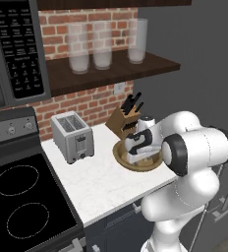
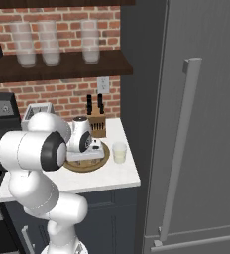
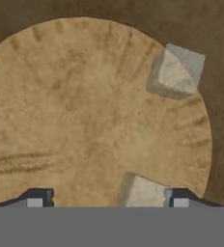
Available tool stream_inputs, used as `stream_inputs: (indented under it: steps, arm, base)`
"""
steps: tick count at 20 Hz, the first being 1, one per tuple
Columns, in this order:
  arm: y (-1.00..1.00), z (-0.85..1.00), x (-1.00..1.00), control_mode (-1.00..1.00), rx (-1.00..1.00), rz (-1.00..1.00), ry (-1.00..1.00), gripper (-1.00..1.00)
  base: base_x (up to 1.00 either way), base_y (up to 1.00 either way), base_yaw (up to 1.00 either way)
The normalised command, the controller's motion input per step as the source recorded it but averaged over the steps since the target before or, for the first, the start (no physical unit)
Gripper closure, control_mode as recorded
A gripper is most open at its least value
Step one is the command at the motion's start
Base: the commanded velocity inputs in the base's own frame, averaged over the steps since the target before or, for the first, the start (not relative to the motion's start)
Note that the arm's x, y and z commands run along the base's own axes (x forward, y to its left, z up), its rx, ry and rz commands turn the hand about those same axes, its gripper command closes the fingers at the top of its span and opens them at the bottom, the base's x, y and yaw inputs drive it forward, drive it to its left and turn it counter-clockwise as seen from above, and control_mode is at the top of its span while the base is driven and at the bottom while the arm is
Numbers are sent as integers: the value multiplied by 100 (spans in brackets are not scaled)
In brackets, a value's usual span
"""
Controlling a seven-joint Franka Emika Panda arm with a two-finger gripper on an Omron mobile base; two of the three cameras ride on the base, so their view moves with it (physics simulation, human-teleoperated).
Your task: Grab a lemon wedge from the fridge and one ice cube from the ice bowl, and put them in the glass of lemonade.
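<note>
In the left base view I have the arm bent forward over the white worktop (image 1: 94, 182), its hand lowered straight into the ice bowl (image 1: 122, 158), the wide brown wooden dish near the worktop's right end. The pincer (image 1: 134, 158) sits inside the bowl; from here I cannot tell how its jaws stand. A silver toaster (image 1: 72, 136) stands to the left of the bowl, a wooden knife block (image 1: 122, 121) just behind it against the brick wall, and three tall frosted glasses (image 1: 102, 45) line the dark shelf above. The black cooktop (image 1: 20, 202) lies at the far left.

In the right base view I see the same hand down in the bowl, and the glass of lemonade (image 2: 119, 152), a short clear tumbler with pale liquid, standing on the worktop just beside the bowl's right rim. Right of that rises the fridge (image 2: 206, 124), dark grey, door closed, with its long pale handle (image 2: 179, 149).

In the hand view I look straight down onto the bowl's grained floor. The jaws stand apart, not yet closed on anything. One ice cube (image 3: 142, 192) lies between the two finger tips, close against the right-hand one. A second cube (image 3: 174, 72) rests near the upper right, at the edge of the bowl's floor, well apart from the tips.
</note>
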Motion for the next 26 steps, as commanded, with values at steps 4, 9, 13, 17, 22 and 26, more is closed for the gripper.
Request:
stream_inputs:
  steps: [4,9,13,17,22,26]
  arm:
    - [1,-30,0,-100,0,0,0,100]
    - [0,-22,0,-100,0,0,3,100]
    - [0,-13,0,-100,0,0,10,100]
    - [0,0,-1,-100,0,0,1,100]
    - [0,35,-25,-100,1,0,-4,100]
    - [-5,83,-37,-100,3,0,-9,100]
  base:
    - [0,0,0]
    - [0,0,0]
    - [0,0,0]
    - [0,0,0]
    - [0,0,0]
    - [0,0,0]
